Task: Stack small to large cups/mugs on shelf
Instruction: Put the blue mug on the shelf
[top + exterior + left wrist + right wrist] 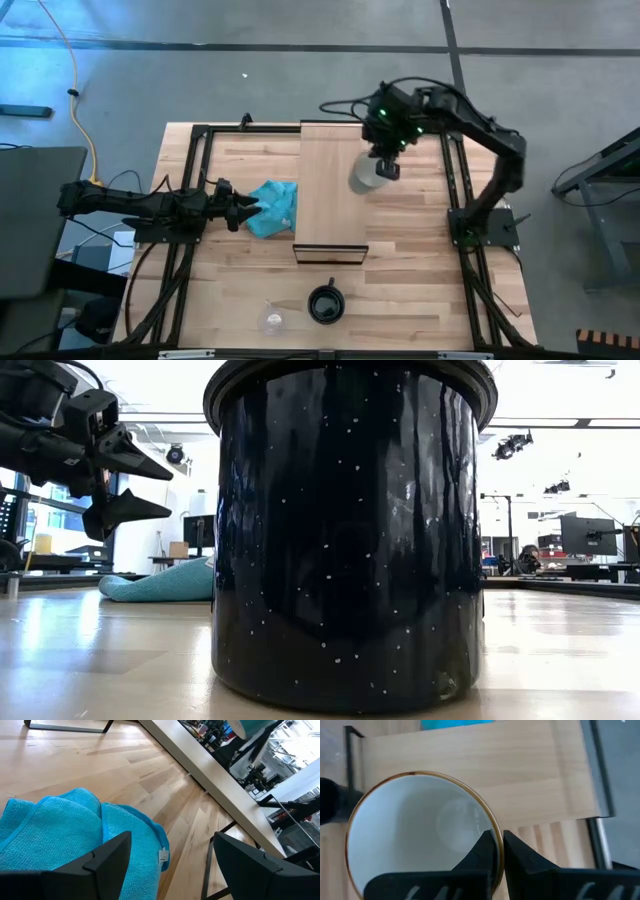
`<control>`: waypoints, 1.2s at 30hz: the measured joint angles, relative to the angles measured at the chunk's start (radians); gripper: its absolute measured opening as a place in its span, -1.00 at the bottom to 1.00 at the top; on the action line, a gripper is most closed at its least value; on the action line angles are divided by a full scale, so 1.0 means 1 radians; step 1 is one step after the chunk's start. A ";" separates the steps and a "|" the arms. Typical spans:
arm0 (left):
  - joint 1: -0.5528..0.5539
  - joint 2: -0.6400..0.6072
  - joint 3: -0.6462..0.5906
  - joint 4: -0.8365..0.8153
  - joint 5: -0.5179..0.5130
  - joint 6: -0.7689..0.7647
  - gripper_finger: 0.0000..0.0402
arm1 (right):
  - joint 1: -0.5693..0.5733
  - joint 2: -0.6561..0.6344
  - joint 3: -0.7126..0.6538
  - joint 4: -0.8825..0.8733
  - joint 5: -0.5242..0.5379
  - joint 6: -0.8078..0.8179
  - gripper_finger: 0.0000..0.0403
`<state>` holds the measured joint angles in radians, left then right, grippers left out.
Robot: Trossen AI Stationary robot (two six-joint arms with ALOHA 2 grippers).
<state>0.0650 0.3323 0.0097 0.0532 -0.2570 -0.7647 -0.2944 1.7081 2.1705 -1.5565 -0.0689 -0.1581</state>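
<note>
1. Cups/mugs: three. One white mug (364,175), one black mug (325,303), one clear glass cup (272,319).
2. Shelf (330,190): one.
3. Teal cloth (273,207): one.
4. Grippers: two, left gripper (243,213), right gripper (385,165).

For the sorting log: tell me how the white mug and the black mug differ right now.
The white mug is held by the right gripper, shut on its rim above the shelf; the black mug stands free on the table. The white one looks larger from above. Both sit upright, mouths up.

White mug (415,835) handle hidden; btm cropped.
</note>
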 joint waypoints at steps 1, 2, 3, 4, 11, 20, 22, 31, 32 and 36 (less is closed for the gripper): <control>0.000 0.000 0.000 0.000 0.000 0.000 0.35 | -0.011 0.031 0.044 -0.018 0.001 -0.012 -1.00; 0.000 0.000 0.000 0.000 0.000 0.000 0.35 | -0.021 0.057 0.084 -0.021 0.000 -0.027 -1.00; 0.000 0.000 0.000 0.000 0.000 0.000 0.35 | -0.030 0.077 0.115 -0.014 -0.009 -0.036 -1.00; 0.000 0.000 0.000 0.000 0.000 0.000 0.35 | -0.041 0.096 0.147 -0.008 -0.023 -0.048 -1.00; 0.000 0.000 0.000 0.001 0.000 0.000 0.35 | -0.106 0.137 0.123 -0.012 -0.057 -0.069 -1.00; 0.000 0.000 0.000 0.001 -0.017 0.000 0.35 | -0.148 0.174 0.119 0.046 -0.059 -0.031 -1.00; 0.000 0.000 0.000 0.001 -0.018 0.000 0.35 | -0.155 0.178 0.119 0.059 -0.064 -0.025 -1.00; 0.000 0.000 0.000 0.002 -0.026 0.001 0.35 | -0.186 0.191 0.119 0.162 -0.067 -0.018 -1.00; 0.000 0.000 0.000 0.002 -0.026 0.001 0.35 | -0.190 0.193 0.119 0.170 -0.069 -0.018 -1.00; 0.000 0.000 0.000 0.002 -0.026 0.001 0.35 | -0.197 0.198 0.119 0.181 -0.073 -0.021 -1.00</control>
<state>0.0650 0.3328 0.0097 0.0550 -0.2832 -0.7639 -0.4912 1.9065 2.2894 -1.3758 -0.1416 -0.1786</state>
